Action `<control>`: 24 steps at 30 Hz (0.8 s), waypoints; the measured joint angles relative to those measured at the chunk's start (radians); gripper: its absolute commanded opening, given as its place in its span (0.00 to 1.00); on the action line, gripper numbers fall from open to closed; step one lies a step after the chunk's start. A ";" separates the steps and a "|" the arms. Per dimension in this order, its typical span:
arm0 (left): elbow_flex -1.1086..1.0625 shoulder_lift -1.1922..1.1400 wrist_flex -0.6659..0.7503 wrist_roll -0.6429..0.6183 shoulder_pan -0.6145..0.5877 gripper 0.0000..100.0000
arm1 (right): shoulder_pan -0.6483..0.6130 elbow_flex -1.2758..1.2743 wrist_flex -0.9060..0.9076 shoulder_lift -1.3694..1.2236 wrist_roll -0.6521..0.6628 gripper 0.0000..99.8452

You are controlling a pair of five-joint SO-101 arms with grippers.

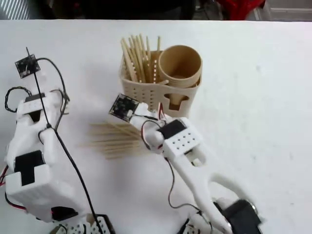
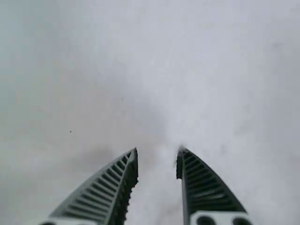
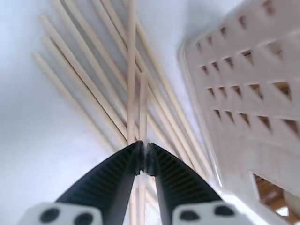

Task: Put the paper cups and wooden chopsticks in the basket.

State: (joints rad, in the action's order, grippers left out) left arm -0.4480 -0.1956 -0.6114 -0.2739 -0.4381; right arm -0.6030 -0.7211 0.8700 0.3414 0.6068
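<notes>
A beige perforated basket [image 1: 146,95] stands at the table's middle, holding a paper cup [image 1: 180,66] and a bundle of upright wooden chopsticks [image 1: 139,53]. Just in front of it, a loose pile of chopsticks [image 1: 114,139] lies flat on the table. My right arm [image 1: 178,139] hangs over the pile's end by the basket wall [image 3: 243,93]. Its gripper [image 3: 144,151] is shut on one or two chopsticks [image 3: 131,70], which cross the fanned pile [image 3: 84,79] at an angle. My left gripper [image 2: 157,157] is open over bare table, with the left arm [image 1: 31,141] at the table's left side.
The white tabletop [image 1: 258,122] stretches wide to the right of the basket and behind it. A small camera board with black cables [image 1: 27,66] sticks out at the far left, above the left arm.
</notes>
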 measured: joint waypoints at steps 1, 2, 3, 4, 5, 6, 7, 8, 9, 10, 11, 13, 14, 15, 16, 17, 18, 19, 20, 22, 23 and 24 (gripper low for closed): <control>0.000 0.000 0.000 0.000 0.000 0.15 | -0.005 0.000 0.009 0.020 0.000 0.02; 0.000 0.000 0.000 0.000 0.000 0.15 | -0.009 0.000 0.017 0.029 0.000 0.03; 0.000 0.000 0.000 0.000 0.000 0.15 | -0.011 0.000 0.021 0.029 0.000 0.04; 0.000 0.000 0.000 0.000 0.000 0.15 | -0.011 0.000 0.025 0.029 0.000 0.07; 0.000 0.000 0.000 0.000 0.000 0.15 | -0.011 0.000 0.026 0.025 0.000 0.09; 0.000 0.000 0.000 0.000 0.000 0.15 | -0.009 0.000 0.026 0.011 0.000 0.11; 0.000 0.000 0.000 0.000 0.000 0.15 | -0.009 0.000 0.026 -0.011 0.000 0.13; 0.000 0.000 0.000 0.000 0.000 0.15 | -0.008 0.000 0.026 -0.040 0.000 0.14; 0.000 0.000 0.000 0.000 0.000 0.15 | -0.003 0.000 0.026 -0.071 0.000 0.14; 0.000 0.000 0.000 0.000 0.000 0.15 | 0.000 0.000 0.026 -0.101 0.002 0.14; 0.000 0.000 0.000 0.000 0.000 0.15 | 0.005 0.000 0.018 -0.129 0.002 0.14; 0.000 0.000 0.000 0.000 0.000 0.15 | 0.008 0.000 -0.015 -0.187 0.000 0.14; 0.000 0.000 0.000 0.000 0.000 0.15 | 0.008 0.000 -0.034 -0.215 0.002 0.14; 0.000 0.000 0.000 0.000 0.000 0.15 | 0.008 0.000 -0.049 -0.239 0.003 0.14; 0.000 0.000 0.000 0.000 0.000 0.15 | 0.008 0.000 -0.058 -0.261 0.002 0.14; 0.000 0.000 0.000 0.000 0.000 0.15 | 0.008 0.000 -0.068 -0.278 0.000 0.14; 0.000 0.000 0.000 0.000 0.000 0.15 | 0.008 0.000 -0.075 -0.292 0.000 0.14; 0.000 0.000 0.000 0.000 0.000 0.15 | 0.008 0.000 -0.080 -0.296 0.000 0.14; 0.000 0.000 0.000 0.000 0.000 0.15 | 0.008 0.000 -0.081 -0.298 0.000 0.14; 0.000 0.000 0.000 0.000 0.000 0.15 | 0.008 0.000 -0.086 -0.299 0.000 0.11; 0.000 0.000 0.000 0.000 0.000 0.15 | 0.008 0.000 -0.086 -0.301 0.000 0.08; 0.000 0.000 0.000 0.000 0.000 0.15 | 0.008 0.000 -0.086 -0.304 0.000 0.04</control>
State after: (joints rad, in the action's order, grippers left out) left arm -0.4480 -0.1956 -0.6114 -0.2739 -0.4381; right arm -0.5953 -0.7211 0.7841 0.0376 0.6068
